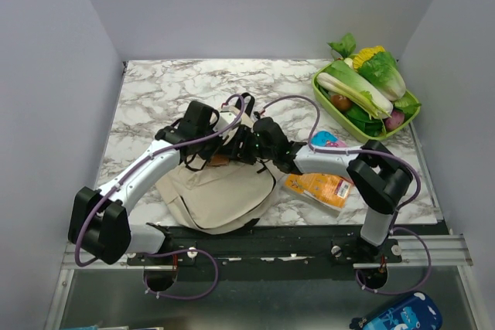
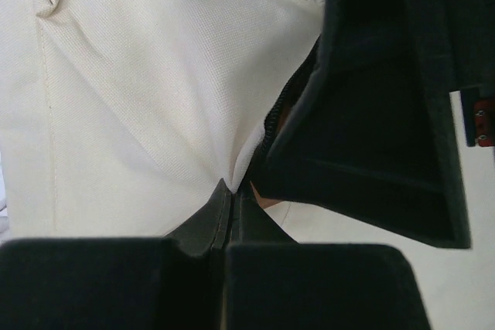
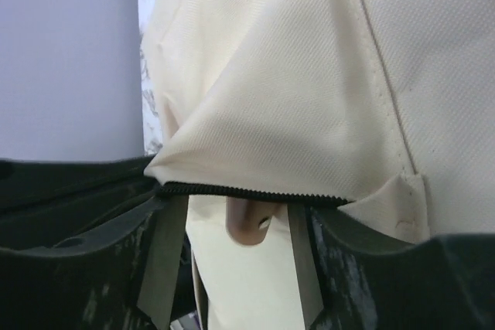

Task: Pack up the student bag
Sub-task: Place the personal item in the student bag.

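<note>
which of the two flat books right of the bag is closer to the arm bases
The orange-yellow book, just beside the student bag near the front edge. The pink-and-blue book lies farther back, partly hidden under the right arm.

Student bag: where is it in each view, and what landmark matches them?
Top external: student bag at the centre of the table, towards its near edge.
Left wrist: its cream fabric fills the upper left, pinched in the shut left claw.
Right wrist: its cream fabric fills the centre and right, above the open right claw.
Shared landmark: the bag's black zipper edge, clearest in both wrist views.
</note>
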